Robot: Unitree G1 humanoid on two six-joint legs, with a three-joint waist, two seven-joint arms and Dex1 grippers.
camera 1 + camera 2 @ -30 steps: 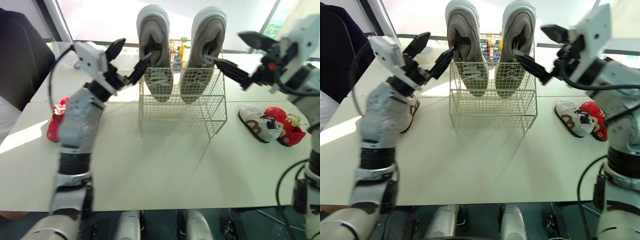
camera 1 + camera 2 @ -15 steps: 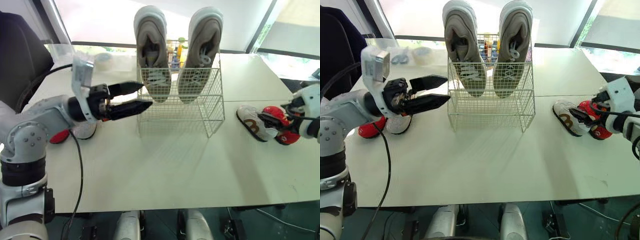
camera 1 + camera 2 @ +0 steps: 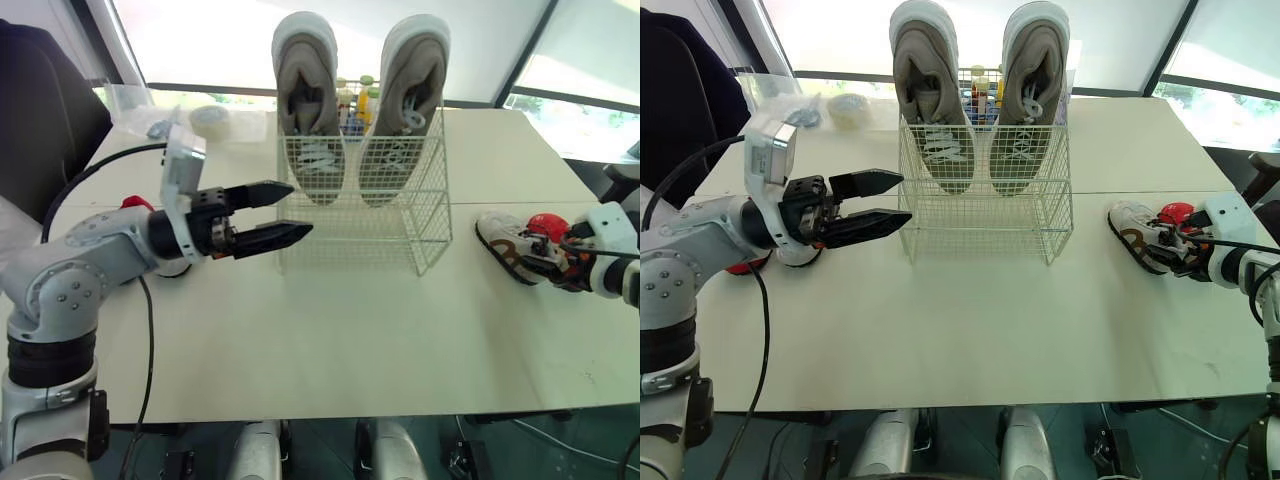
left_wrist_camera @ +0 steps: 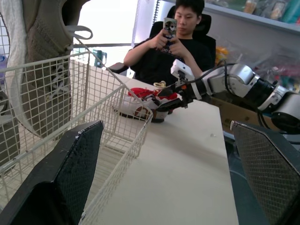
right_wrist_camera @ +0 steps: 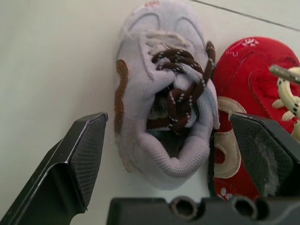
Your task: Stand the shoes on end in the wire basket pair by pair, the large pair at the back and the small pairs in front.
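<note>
A white wire basket [image 3: 365,225] stands mid-table with two large grey shoes [image 3: 308,100] on end at its back. To its right lie a small white shoe with brown laces [image 5: 136,98] and a small red shoe [image 5: 253,79]. My right gripper [image 5: 168,119] is open, one finger on each side of the white shoe's heel. My left gripper [image 3: 298,208] is open and empty, level at the basket's left front corner. Behind my left arm lie a small red shoe [image 3: 740,265] and a small white one [image 3: 800,257], partly hidden.
A tape roll [image 3: 208,118] and a clear plastic bag [image 3: 135,100] lie at the table's back left. Bottles [image 3: 355,100] stand behind the basket. A black chair [image 3: 40,120] is at the far left. A seated person [image 4: 171,47] holds a phone beyond the table's right end.
Both grippers left the large shoes' tops. My left one dropped to the basket's left front corner. My right one swung down to the small shoes on the right.
</note>
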